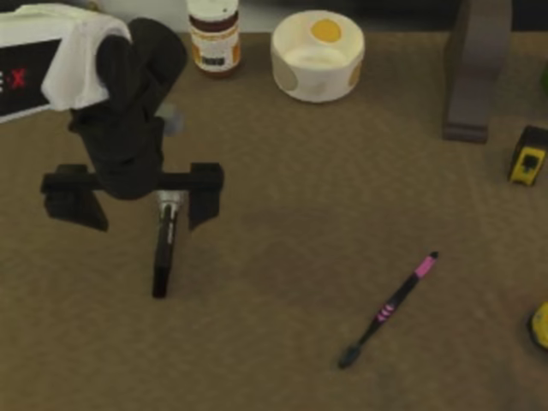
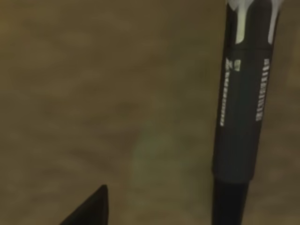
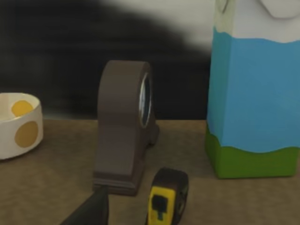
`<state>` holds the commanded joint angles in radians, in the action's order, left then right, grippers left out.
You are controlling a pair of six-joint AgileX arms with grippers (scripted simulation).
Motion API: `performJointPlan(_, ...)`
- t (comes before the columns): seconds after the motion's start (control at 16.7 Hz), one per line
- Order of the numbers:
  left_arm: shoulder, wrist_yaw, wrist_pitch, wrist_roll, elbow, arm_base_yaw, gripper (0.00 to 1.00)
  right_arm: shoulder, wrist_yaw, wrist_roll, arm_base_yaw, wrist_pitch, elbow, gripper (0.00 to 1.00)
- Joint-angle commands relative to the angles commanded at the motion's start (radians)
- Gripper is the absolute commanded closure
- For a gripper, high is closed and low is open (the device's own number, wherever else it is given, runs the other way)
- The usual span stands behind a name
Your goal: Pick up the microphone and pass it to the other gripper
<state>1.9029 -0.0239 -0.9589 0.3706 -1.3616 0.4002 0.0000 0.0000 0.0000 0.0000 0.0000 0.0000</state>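
1. The slim black-handled microphone with the silver-grey mesh head (image 1: 164, 244) is lying flat on the brown table (image 1: 282, 257), over on the left side. Its head is tucked under the arm, so only the handle shows properly.
2. The left gripper (image 1: 133, 199) hangs right above the head end, fingers spread wide apart, nothing gripped. The wrist view shows the handle (image 2: 241, 108) up close.
3. The right arm isn't in the top view; no clue whether its pincer is apart or together.
4. Further out: a thin black toothbrush with pink marks (image 1: 387, 310), a cream bowl with yellow spots (image 1: 318, 55), a white-lidded brown jar (image 1: 214, 36), a dark brown mantel clock (image 3: 124, 126), a yellow tape measure (image 3: 166, 197) and a blue, green and white carton (image 3: 255, 93).
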Motion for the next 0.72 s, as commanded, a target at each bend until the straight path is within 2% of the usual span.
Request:
performJointPlan(0.42,0.144,0.001,0.276,-0.007,0.127,-0.004,0.00,0.000,0.000,0.000,0.000,0.000,0.000,0.00)
performJointPlan(0.72,0.166,0.002,0.312,-0.008,0.145,-0.004,0.00,0.000,0.000,0.000,0.000,0.000,0.000,0.00)
